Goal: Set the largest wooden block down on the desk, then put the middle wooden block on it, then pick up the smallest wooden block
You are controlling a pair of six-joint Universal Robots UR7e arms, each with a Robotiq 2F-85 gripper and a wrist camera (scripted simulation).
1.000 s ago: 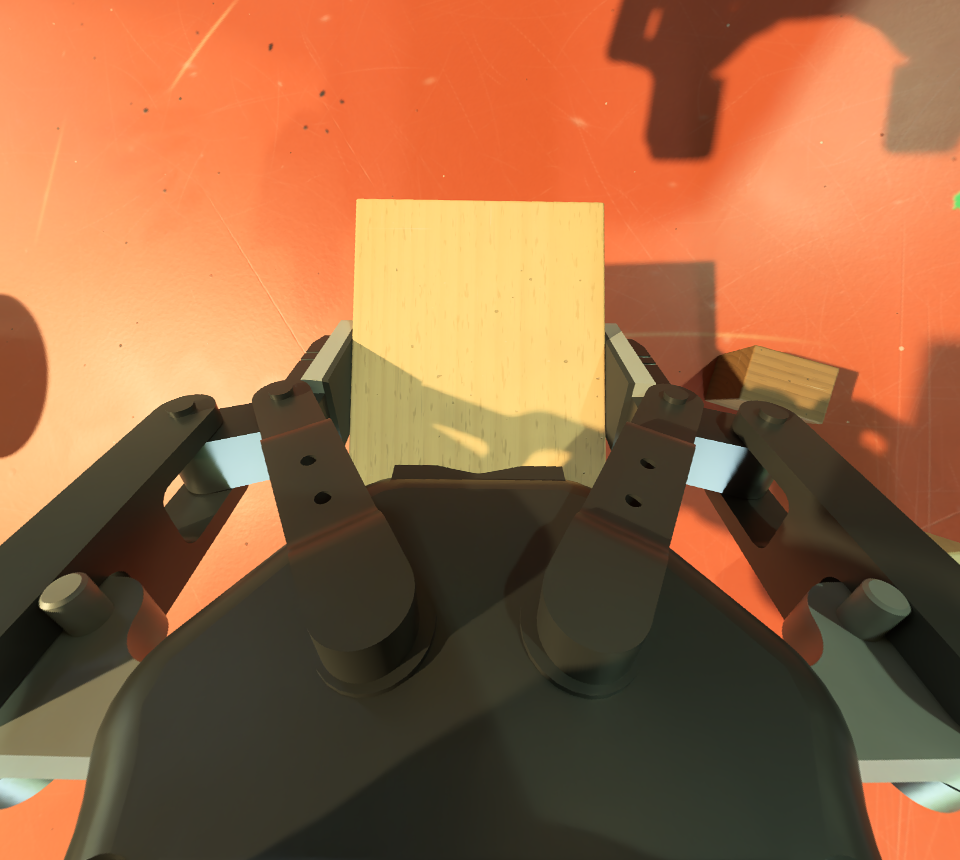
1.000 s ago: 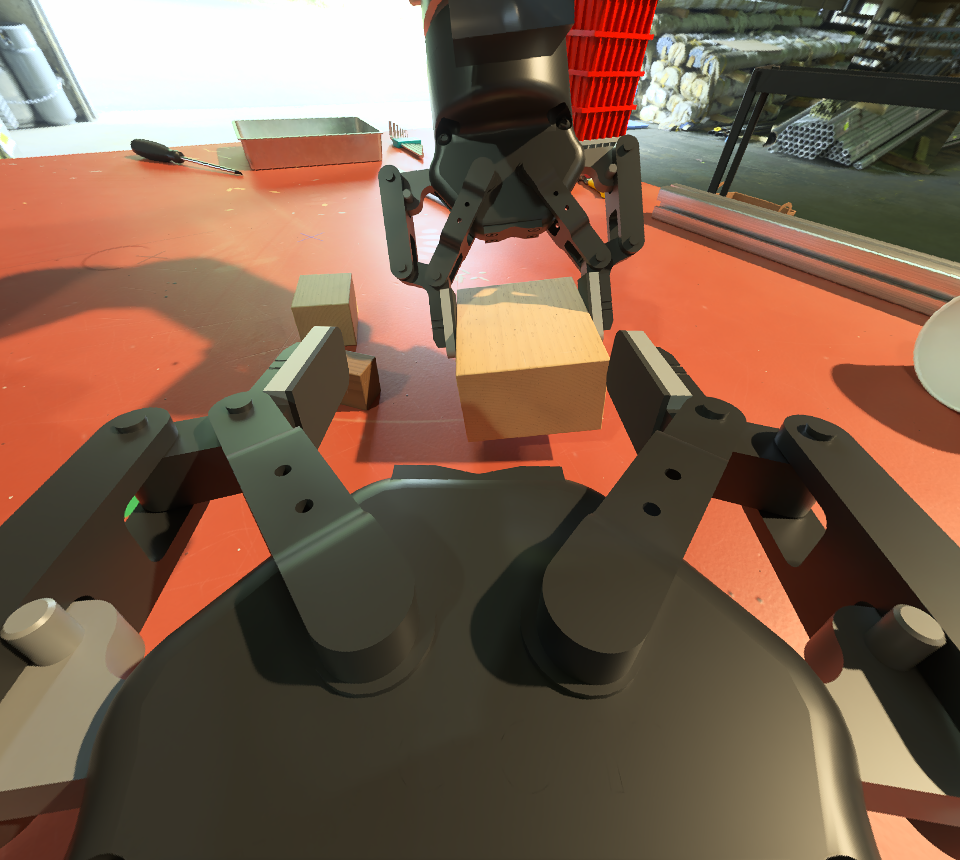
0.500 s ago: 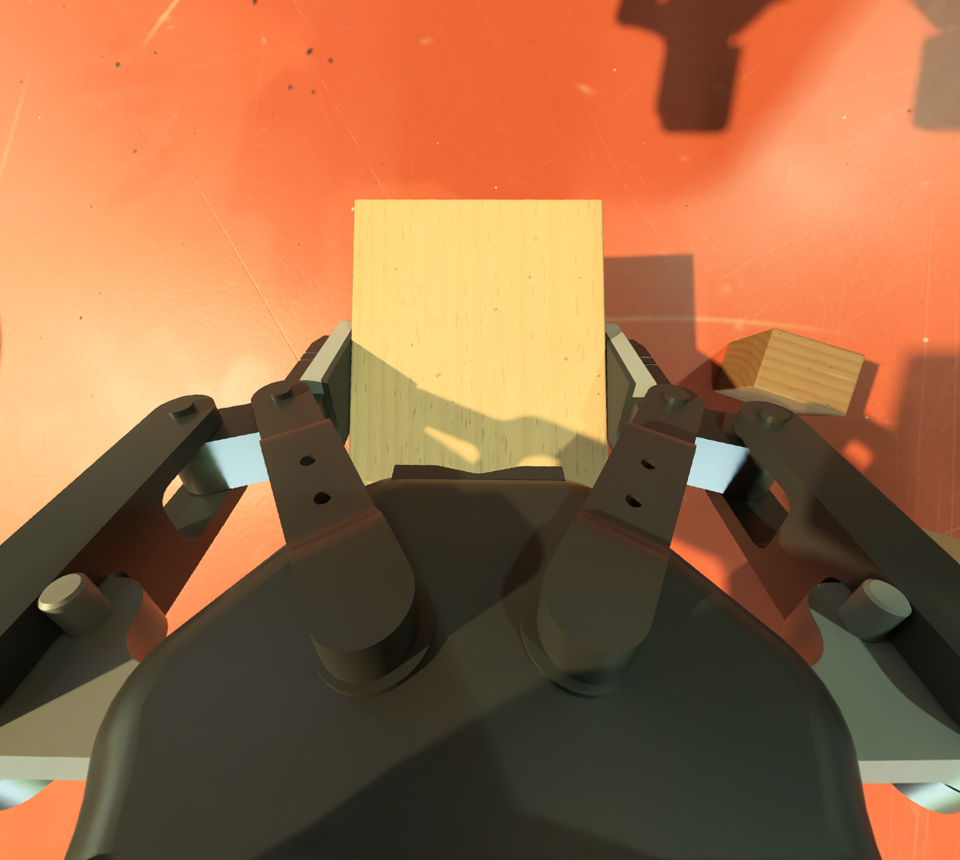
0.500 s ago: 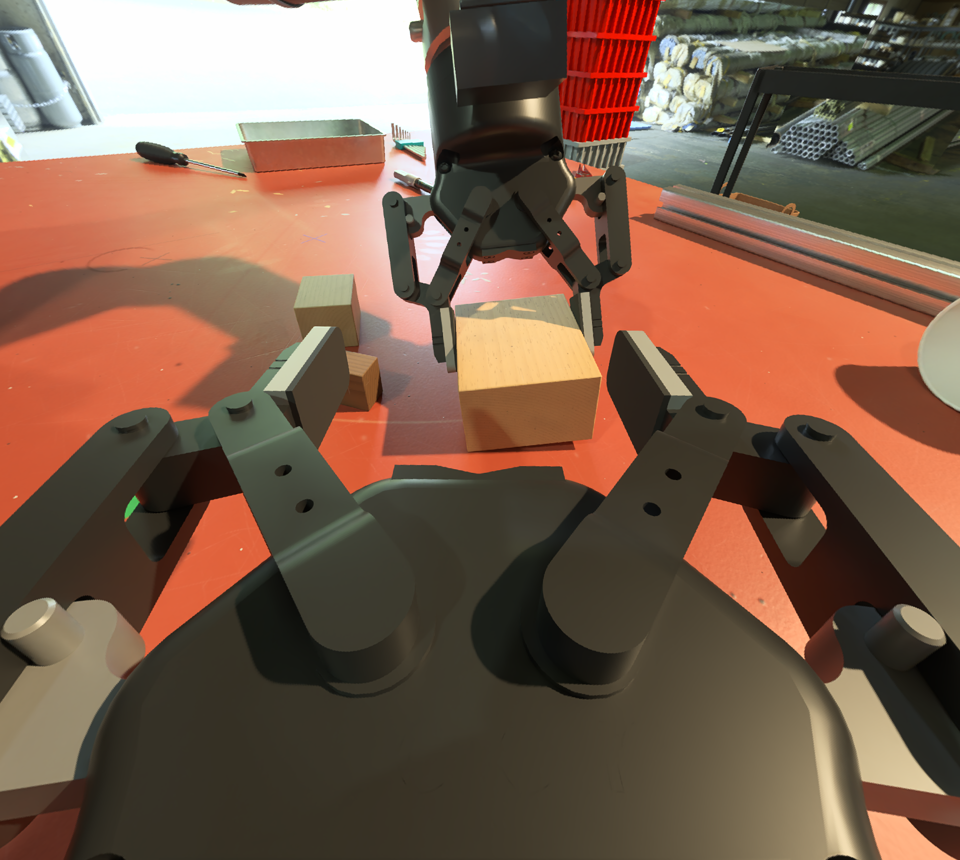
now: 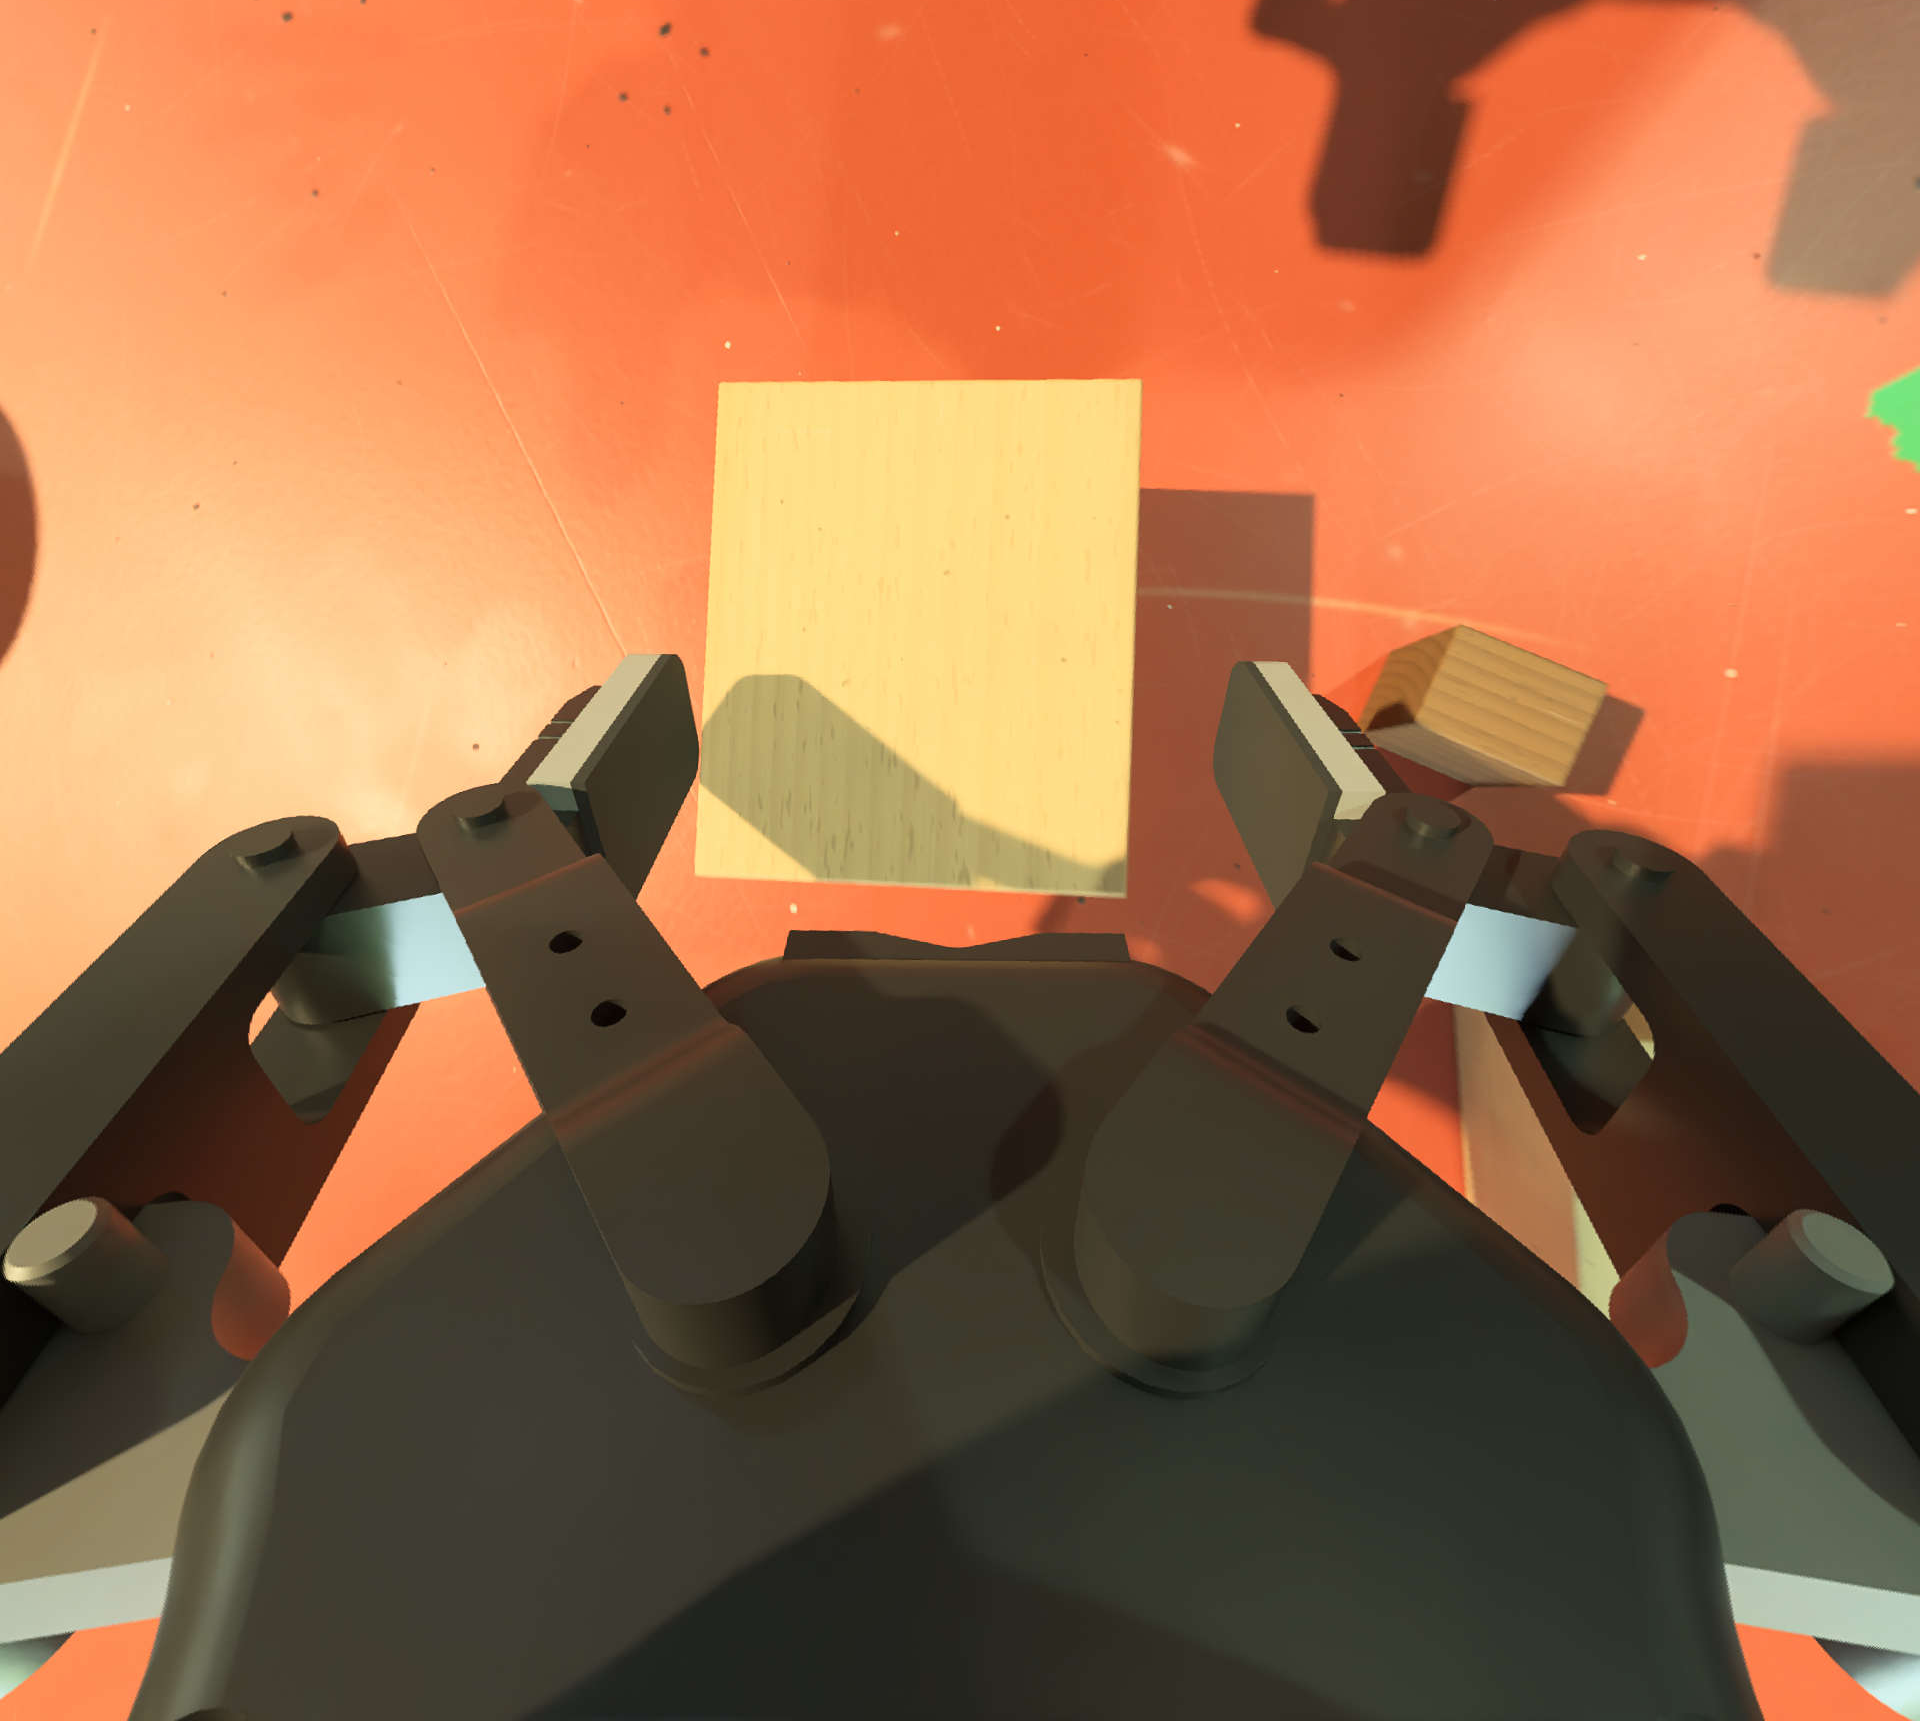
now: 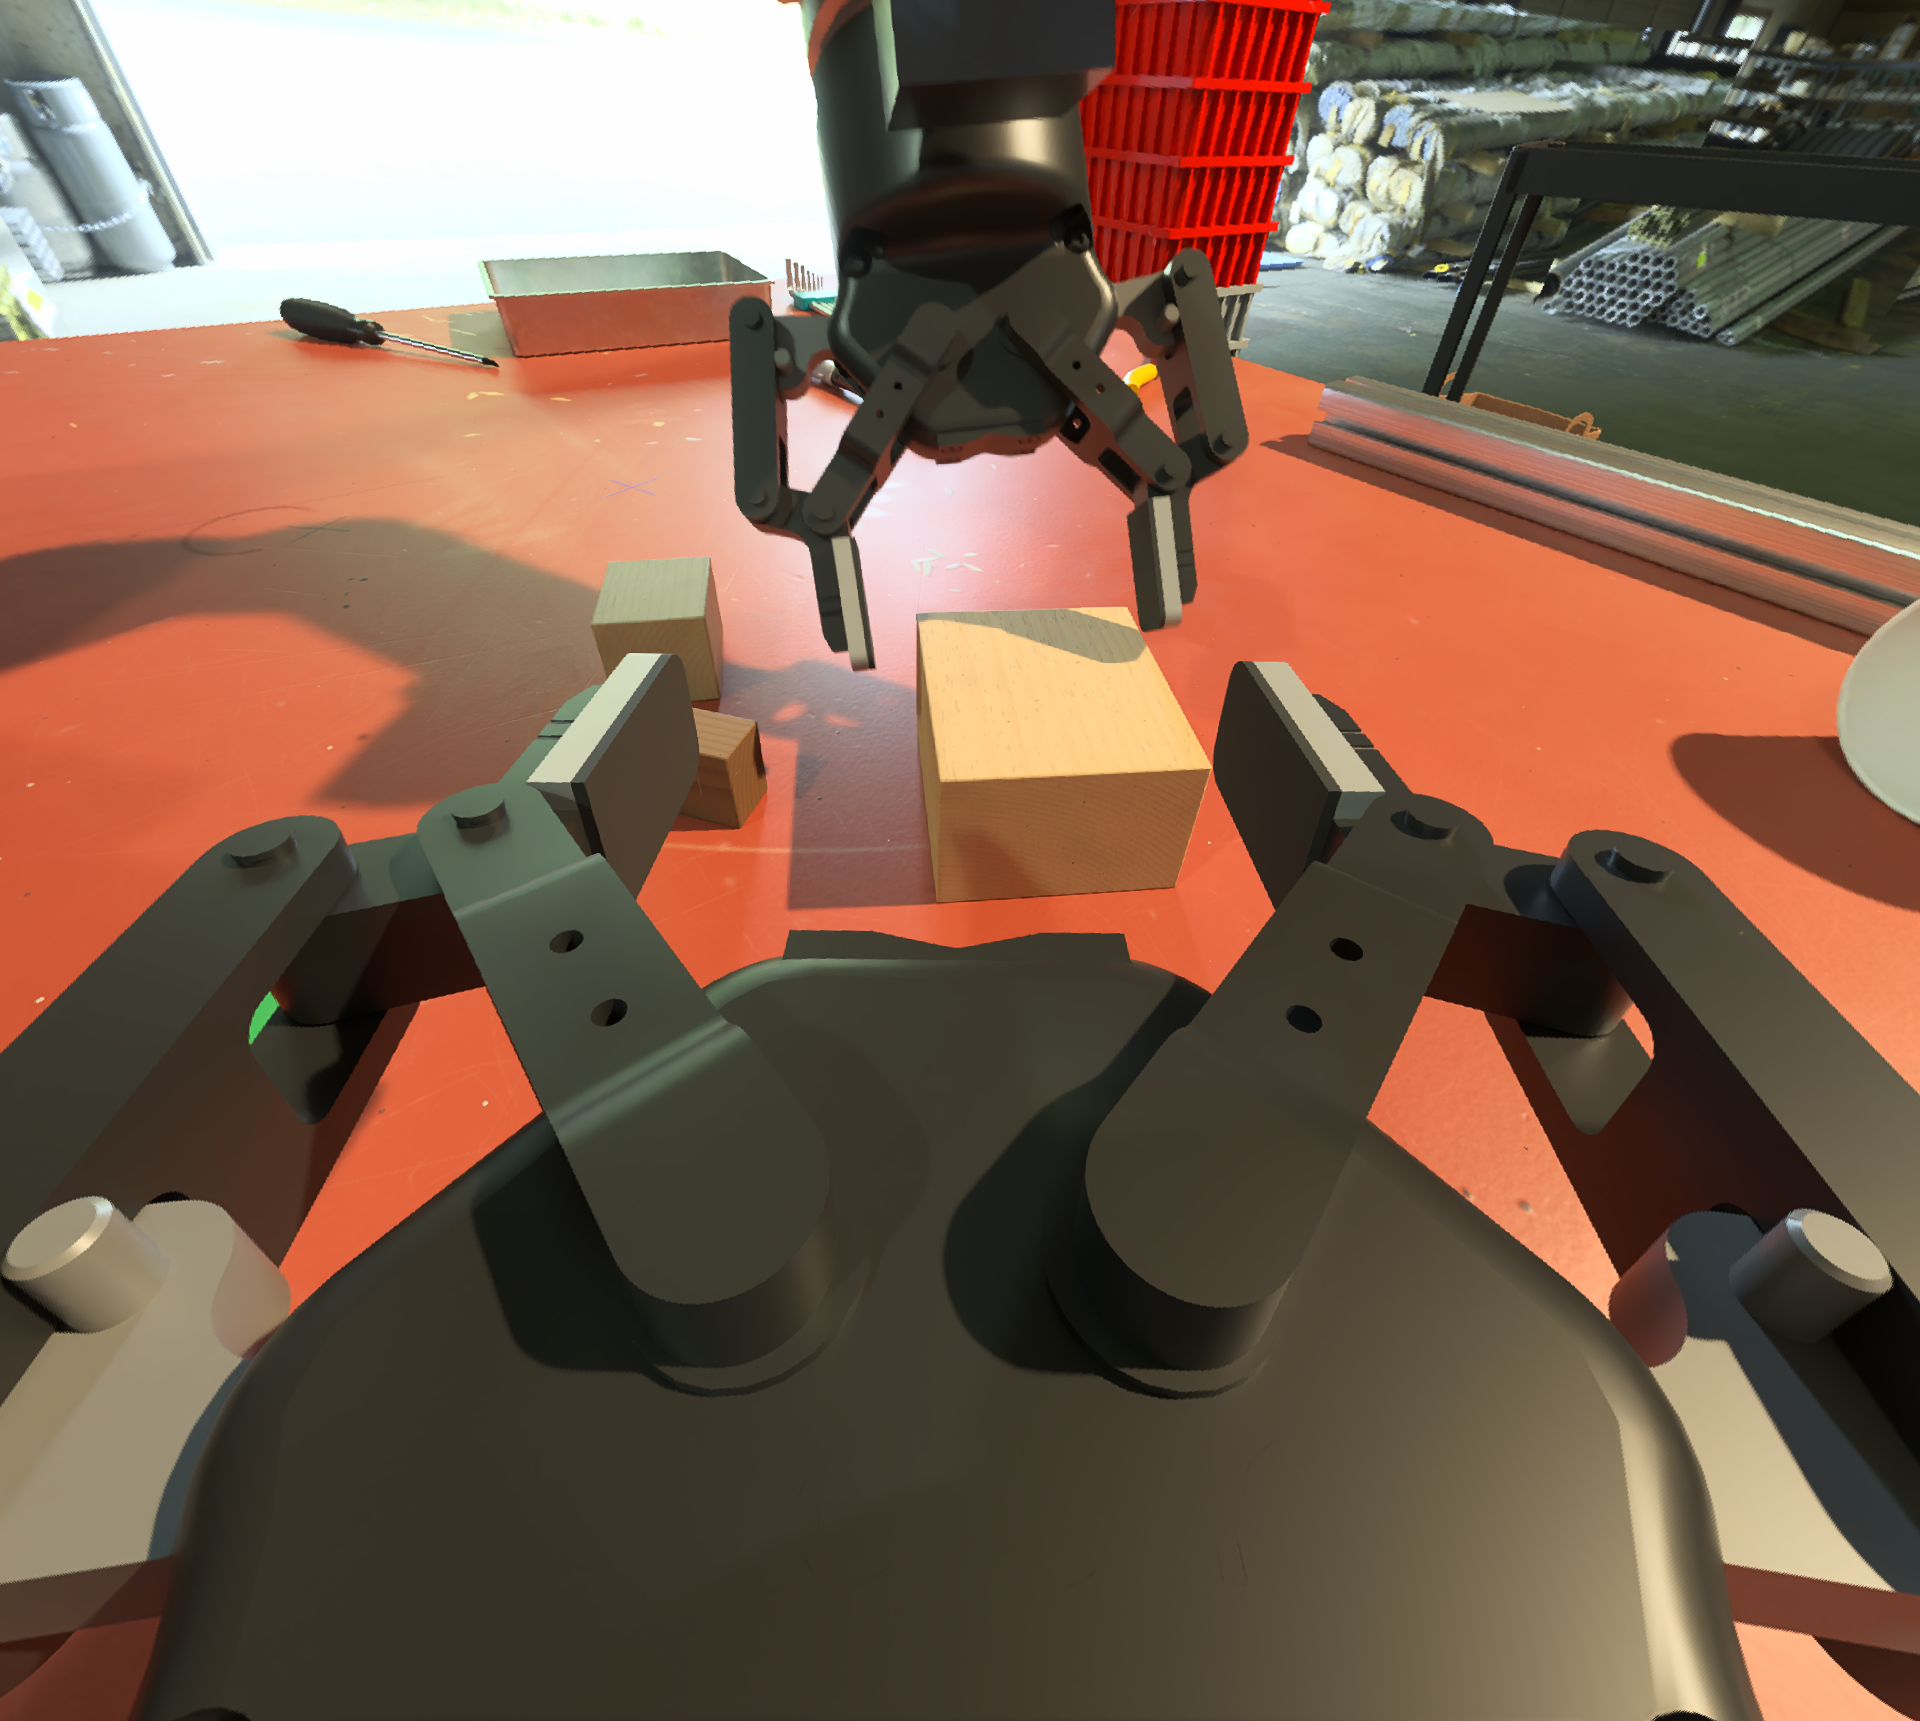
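1. The big block (image 6: 1055, 752) sits on the red desk (image 6: 416, 445). The left gripper (image 6: 1003, 596) hangs wide open over it, and the right gripper (image 6: 956, 762) is wide open and empty too.
2. The middle block (image 6: 657, 620) and the small block (image 6: 725, 767) sit left, with a gap between them. Grabbing one could bump the other.

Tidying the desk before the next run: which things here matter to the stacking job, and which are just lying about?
Job: largest wooden block, middle wooden block, smallest wooden block, left gripper, open above the largest block.
Lying about: screwdriver, metal tray, red crates.
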